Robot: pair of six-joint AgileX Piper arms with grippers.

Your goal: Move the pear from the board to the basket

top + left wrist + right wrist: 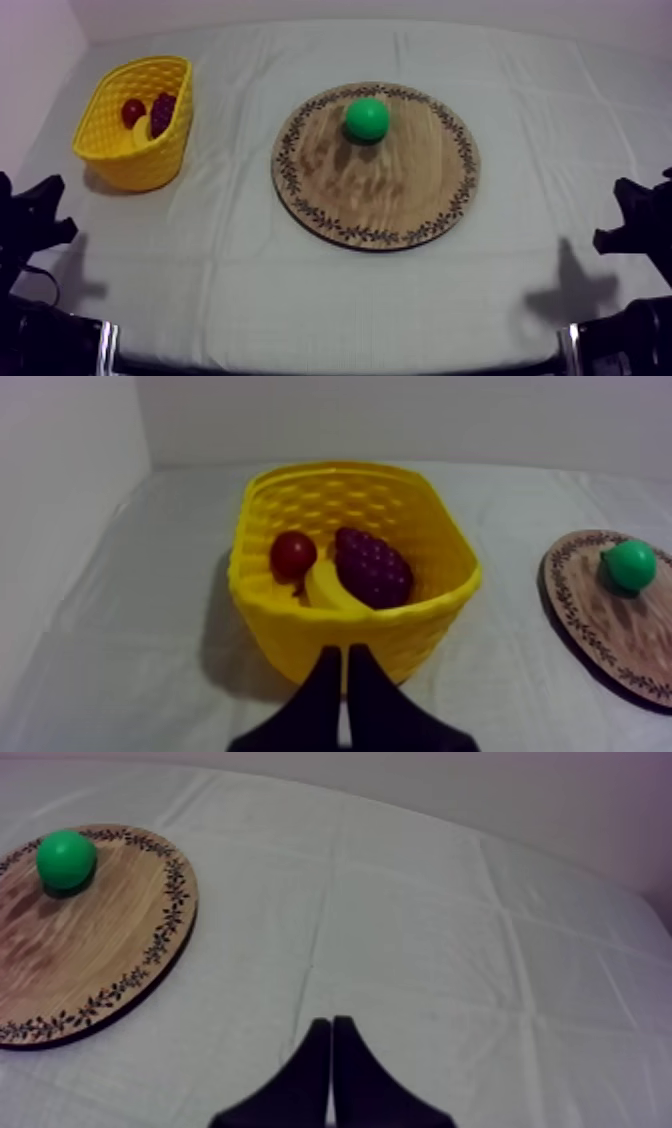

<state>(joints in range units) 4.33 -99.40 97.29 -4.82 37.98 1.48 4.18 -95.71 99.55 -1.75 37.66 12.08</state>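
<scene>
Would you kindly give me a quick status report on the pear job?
Left claw shut, empty, facing yellow basket. Right claw shut, empty, beside wooden board. Pear on board, untouched. Nothing between pear and basket.

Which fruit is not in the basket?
The green pear, alone on the wooden board; the banana, grapes and small red fruit lie in the yellow basket.

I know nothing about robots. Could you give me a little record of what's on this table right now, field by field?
pear: green, on the wooden board, near its far edge, nothing touching it
wooden board: round, patterned rim, mid-table on the cloth
yellow basket: at the table's left, apart from the board
basket contents: small red fruit, grapes, banana
left gripper: shut on nothing, facing the basket
right gripper: shut on nothing, over the cloth beside the board
task stage: pear not yet picked up
</scene>
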